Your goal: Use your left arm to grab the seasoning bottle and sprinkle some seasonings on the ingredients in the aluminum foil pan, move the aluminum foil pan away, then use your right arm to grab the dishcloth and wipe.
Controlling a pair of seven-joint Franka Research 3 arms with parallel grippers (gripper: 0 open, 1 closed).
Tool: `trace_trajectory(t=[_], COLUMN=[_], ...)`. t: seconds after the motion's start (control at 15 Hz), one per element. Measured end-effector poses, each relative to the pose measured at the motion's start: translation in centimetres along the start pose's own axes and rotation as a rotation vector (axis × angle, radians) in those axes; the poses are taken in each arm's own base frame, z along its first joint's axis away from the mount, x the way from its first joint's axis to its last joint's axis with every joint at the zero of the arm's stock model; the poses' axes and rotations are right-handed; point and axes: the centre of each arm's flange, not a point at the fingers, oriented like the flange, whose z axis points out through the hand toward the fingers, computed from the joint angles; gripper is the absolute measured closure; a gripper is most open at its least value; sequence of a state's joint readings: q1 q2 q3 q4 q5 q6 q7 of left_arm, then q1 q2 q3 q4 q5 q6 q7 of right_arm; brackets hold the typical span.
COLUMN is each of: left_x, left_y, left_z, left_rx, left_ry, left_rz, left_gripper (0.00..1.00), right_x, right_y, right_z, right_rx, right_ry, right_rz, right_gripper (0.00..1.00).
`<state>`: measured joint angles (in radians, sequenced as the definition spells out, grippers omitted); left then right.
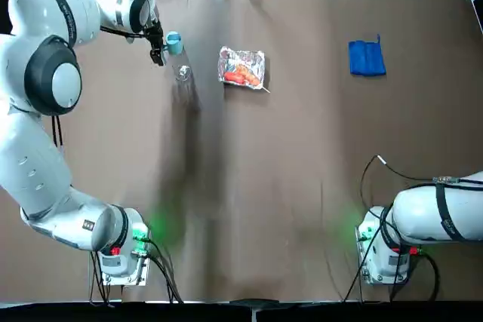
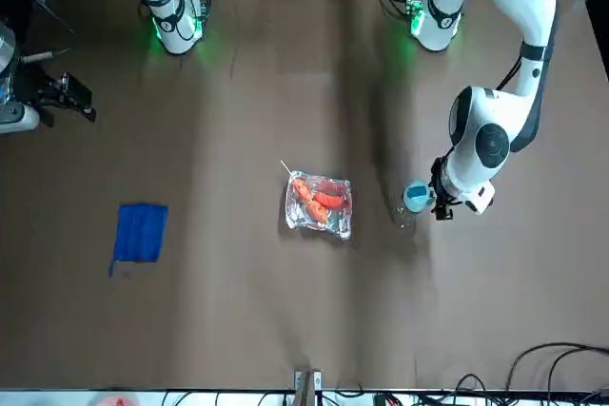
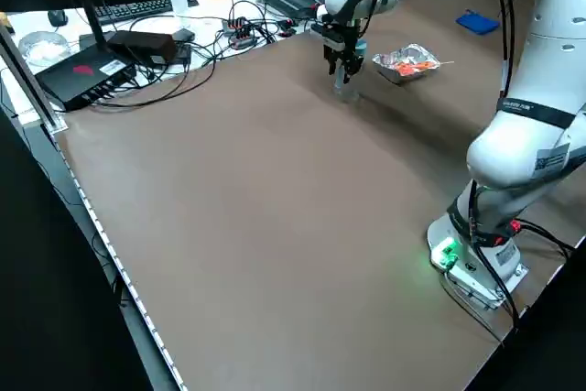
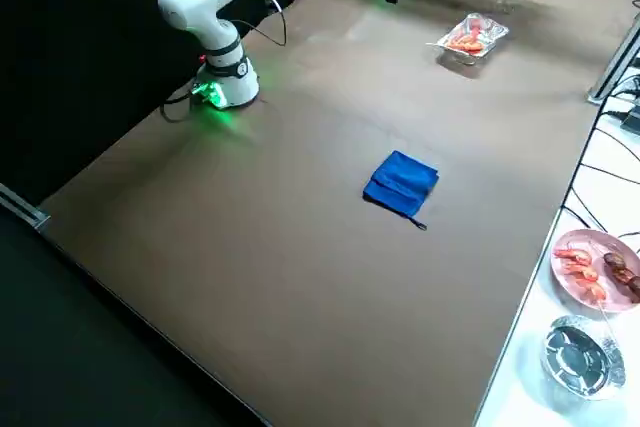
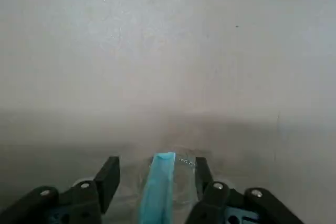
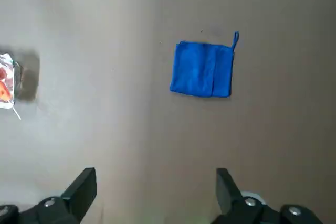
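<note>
Crinkled, shiny foil pan (image 1: 259, 60); soft, matt blue dishcloth (image 1: 367, 58).

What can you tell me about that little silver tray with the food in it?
The foil pan is a small, shallow, roughly rectangular tray of shiny, crinkled metal foil with uneven edges. It sits upright on the brown table, touching nothing else around it. Inside are orange-red pieces of food, and a thin pale stick pokes out past one corner. Seen from the robot's side, it lies between the seasoning bottle on its left and the blue dishcloth on its right.
</note>
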<state>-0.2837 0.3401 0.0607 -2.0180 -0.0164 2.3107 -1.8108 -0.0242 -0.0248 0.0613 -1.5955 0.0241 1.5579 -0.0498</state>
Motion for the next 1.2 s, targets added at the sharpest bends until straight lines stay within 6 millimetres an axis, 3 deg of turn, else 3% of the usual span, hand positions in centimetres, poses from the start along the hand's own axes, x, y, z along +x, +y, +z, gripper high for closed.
trace_trajectory(t=[0.47, 1.07, 1.2], left_x=[0.0, -0.26, -0.42], left_y=[0.0, -0.07, -0.11], left_z=[0.0, -0.02, -0.02], left_rx=[0.0, 0.0, 0.0], left_ry=[0.0, 0.0, 0.0], left_rz=[0.0, 0.005, 0.007], left_gripper=[0.44, 0.48, 0.53], right_x=[0.32, 0.33, 0.34], right_y=[0.3, 0.35, 0.32], right_z=[0.53, 0.56, 0.57], right_rx=[0.001, 0.001, 0.001], right_ry=[-0.008, -0.009, -0.009], right_rz=[0.005, 0.006, 0.005], right_gripper=[0.0, 0.0, 0.0])
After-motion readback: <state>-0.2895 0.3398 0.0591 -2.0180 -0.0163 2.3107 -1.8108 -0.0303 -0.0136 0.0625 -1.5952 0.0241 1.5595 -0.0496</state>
